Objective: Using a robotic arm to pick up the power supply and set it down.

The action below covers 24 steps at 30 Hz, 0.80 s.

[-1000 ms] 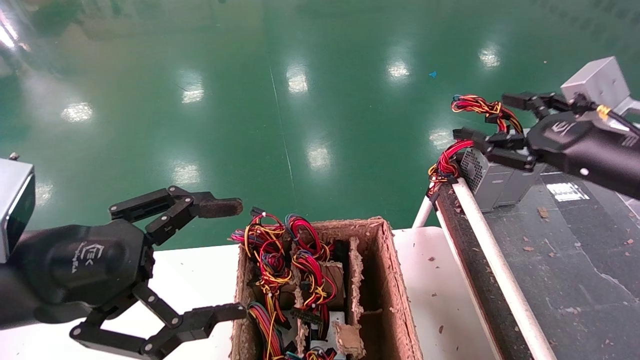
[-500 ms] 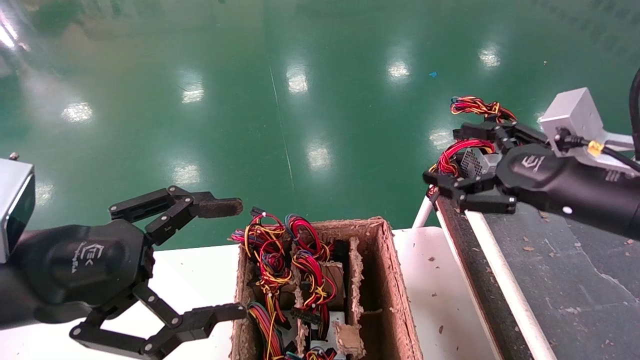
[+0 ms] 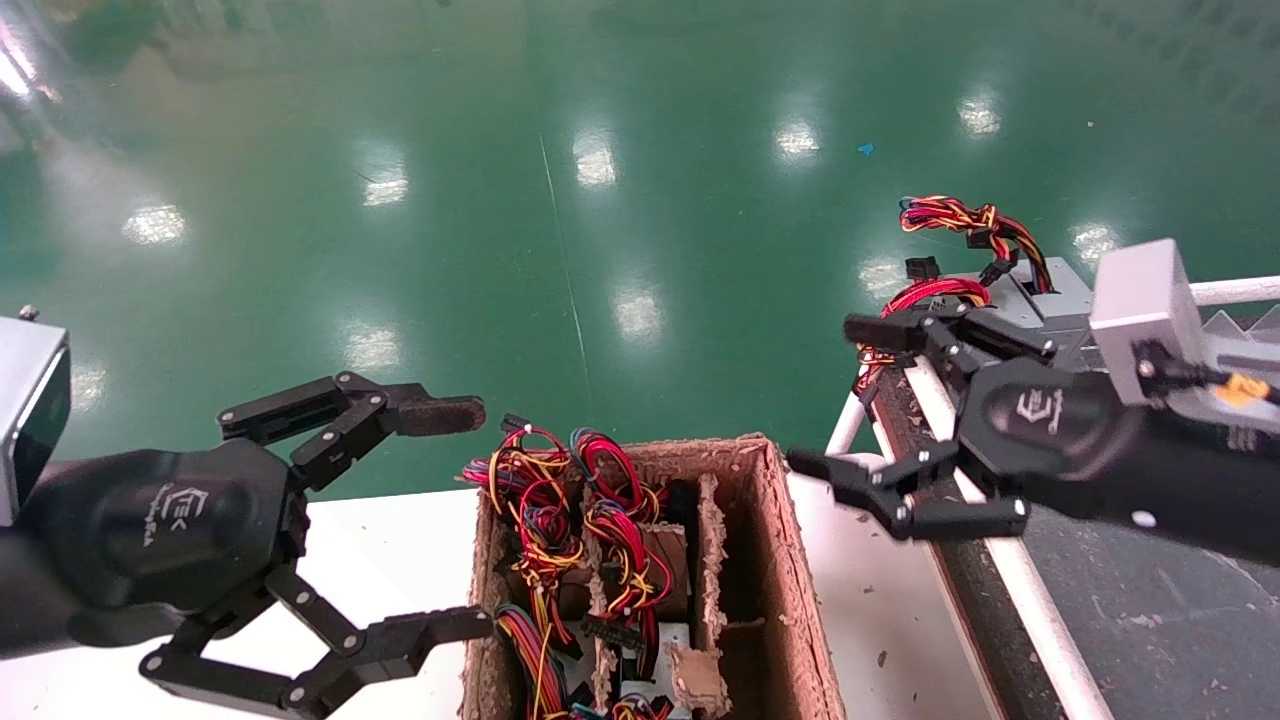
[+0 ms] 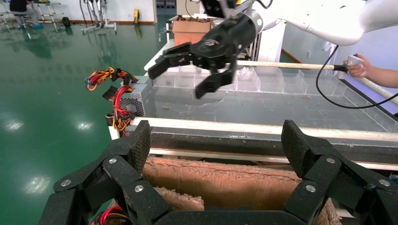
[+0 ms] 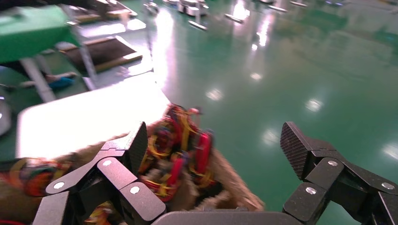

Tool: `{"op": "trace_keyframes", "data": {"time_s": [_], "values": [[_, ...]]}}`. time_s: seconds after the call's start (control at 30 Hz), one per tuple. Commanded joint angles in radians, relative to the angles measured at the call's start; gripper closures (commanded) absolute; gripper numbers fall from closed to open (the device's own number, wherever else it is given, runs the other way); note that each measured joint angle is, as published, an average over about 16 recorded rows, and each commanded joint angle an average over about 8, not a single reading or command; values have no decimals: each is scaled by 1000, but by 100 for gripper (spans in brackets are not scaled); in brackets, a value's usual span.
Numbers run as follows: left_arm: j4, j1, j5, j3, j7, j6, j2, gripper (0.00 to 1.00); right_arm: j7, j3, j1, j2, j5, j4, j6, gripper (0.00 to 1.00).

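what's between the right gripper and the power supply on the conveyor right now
Nothing solid. In the left wrist view the open, empty right gripper hangs above the conveyor, apart from the power supply; only bare belt and air separate them. The head view agrees.

Left gripper (image 4: 213,154) agape over carton (image 4: 225,180) — beyond, right gripper (image 4: 185,77) spread, empty, near power supply (image 4: 136,99)

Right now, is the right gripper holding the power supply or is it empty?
Empty. The right gripper has its jaws spread wide with nothing between them, while the power supply sits apart from it on the conveyor.
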Motion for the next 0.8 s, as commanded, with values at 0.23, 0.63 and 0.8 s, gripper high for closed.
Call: {"op": "trace_keyframes", "data": {"time_s": [0.23,0.63,0.8], "values": [[0,0,0,0,0,0,0,0,-22,5,-21,7,96,13,-112,0],[0,0,0,0,0,0,0,0,-47,11,-44,14,204,27,-237,0],[0,0,0,0,0,0,0,0,-48,12,-45,15,209,27,-241,0]]}}
